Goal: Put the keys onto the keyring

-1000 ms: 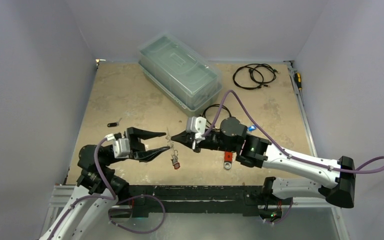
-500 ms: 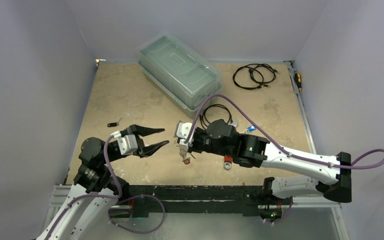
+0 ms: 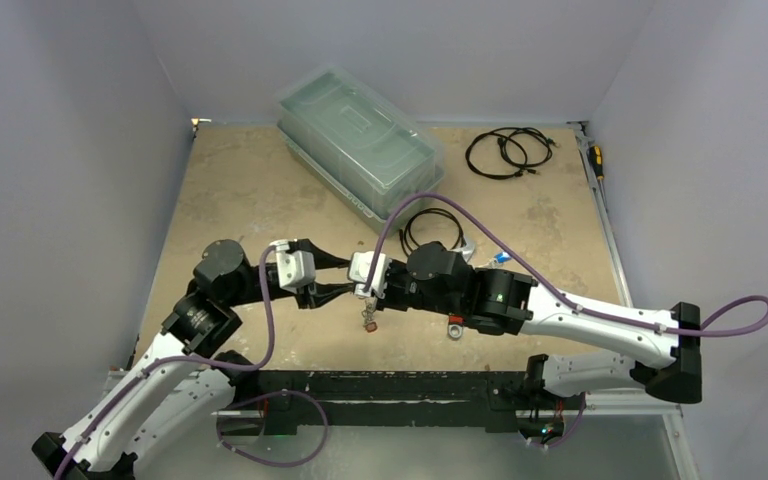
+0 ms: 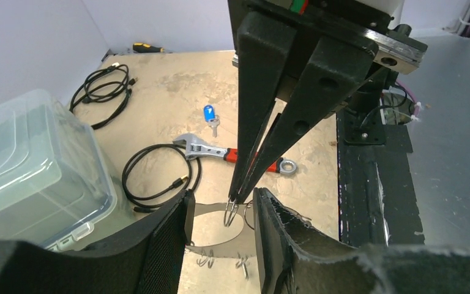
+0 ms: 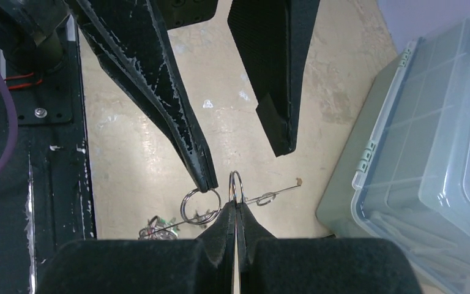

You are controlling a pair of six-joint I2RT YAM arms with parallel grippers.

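Note:
My right gripper [image 5: 234, 208] is shut on a small split ring [image 5: 237, 185] that stands on edge on the flat metal plate of the keyring [image 5: 281, 187], held above the table. A second ring [image 5: 200, 205] hangs on the same plate, with several keys [image 5: 156, 226] bunched at its low end; one has a red tag [image 3: 368, 323]. My left gripper [image 4: 223, 196] is open, its jaws on either side of the right gripper's tips. One left fingertip [image 5: 205, 179] touches the second ring. A blue-tagged key [image 4: 208, 114] lies on the table.
A red-handled wrench [image 4: 232, 153] and a black cable coil [image 4: 159, 174] lie just beyond the grippers. A clear lidded box [image 3: 360, 140] stands at the back, more cables [image 3: 508, 152] at the back right, and a screwdriver [image 3: 594, 160] by the right wall.
My left gripper has moved right and forward until its jaws straddle the right gripper's tips. The right gripper turned downward and moved down a little with the keyring.

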